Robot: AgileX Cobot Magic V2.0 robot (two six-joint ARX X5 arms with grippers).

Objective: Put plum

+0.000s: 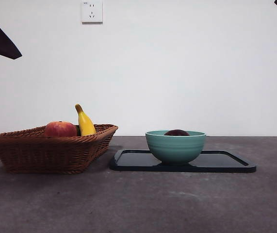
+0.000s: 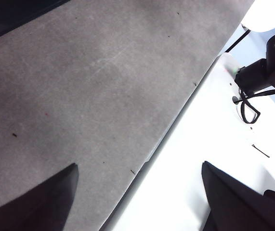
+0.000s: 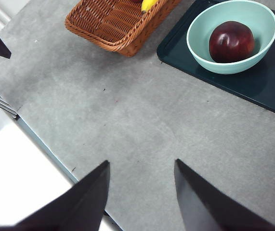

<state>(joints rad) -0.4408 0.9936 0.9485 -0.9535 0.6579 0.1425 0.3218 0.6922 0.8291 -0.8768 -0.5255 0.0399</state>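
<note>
The dark maroon plum [image 3: 231,41] lies inside the teal bowl [image 3: 209,55]; in the front view only its top [image 1: 176,132] shows above the bowl's rim [image 1: 175,145]. The bowl stands on a black tray [image 1: 225,162]. My right gripper [image 3: 142,192] is open and empty, high above bare table, well away from the bowl. My left gripper [image 2: 139,199] is open and empty over the table's near edge, far from the fruit. Both arms show only as dark tips at the front view's top corners.
A brown wicker basket [image 1: 51,148] at the left holds a red-orange apple-like fruit [image 1: 60,129] and a yellow banana [image 1: 85,121]. The basket also shows in the right wrist view [image 3: 113,21]. A white wall with a socket [image 1: 92,11] stands behind.
</note>
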